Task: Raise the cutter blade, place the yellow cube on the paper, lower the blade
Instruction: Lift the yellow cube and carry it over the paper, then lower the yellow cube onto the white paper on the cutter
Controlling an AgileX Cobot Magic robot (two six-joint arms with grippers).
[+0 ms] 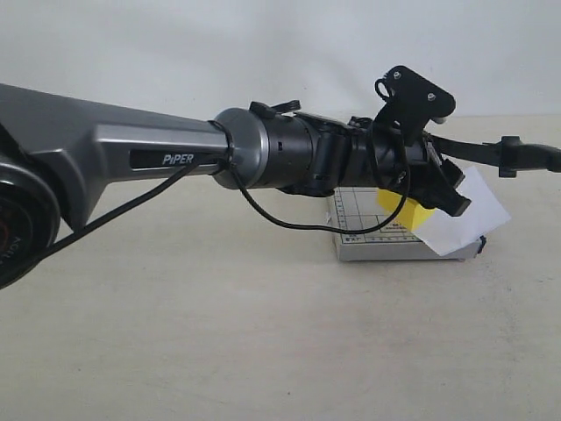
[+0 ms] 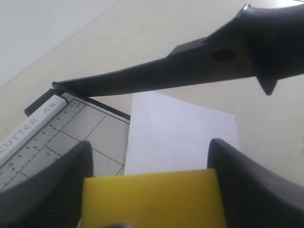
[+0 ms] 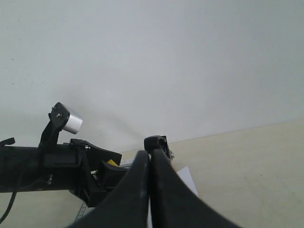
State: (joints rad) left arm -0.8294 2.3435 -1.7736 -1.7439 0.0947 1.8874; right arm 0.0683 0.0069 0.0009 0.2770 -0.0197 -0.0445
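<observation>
- Left claw (image 2: 151,143) is clamped on the cube (image 2: 152,199), one finger flat against each side.
- The cube sits over the board (image 2: 80,128), at 3 o'clock from the middle of the exterior view. Its edge away from the wrist camera overlaps the paper (image 2: 180,133). Cannot tell whether it rests there or hangs just above.
- The paper lies skewed on the board, with one corner poking past the board's edge toward 3 o'clock.
- The blade (image 2: 156,78) is up. It is hinged at a board corner and slants over the paper, with the thick handle at the high end.
- Right claw (image 3: 149,156) is pinched tight — fingers pressed together, nothing seen between them. Its tips sit by a small black piece. Whether it touches the blade is unclear.
- The left arm (image 1: 158,149) reaches in from 9 o'clock across the table (image 1: 263,351).
</observation>
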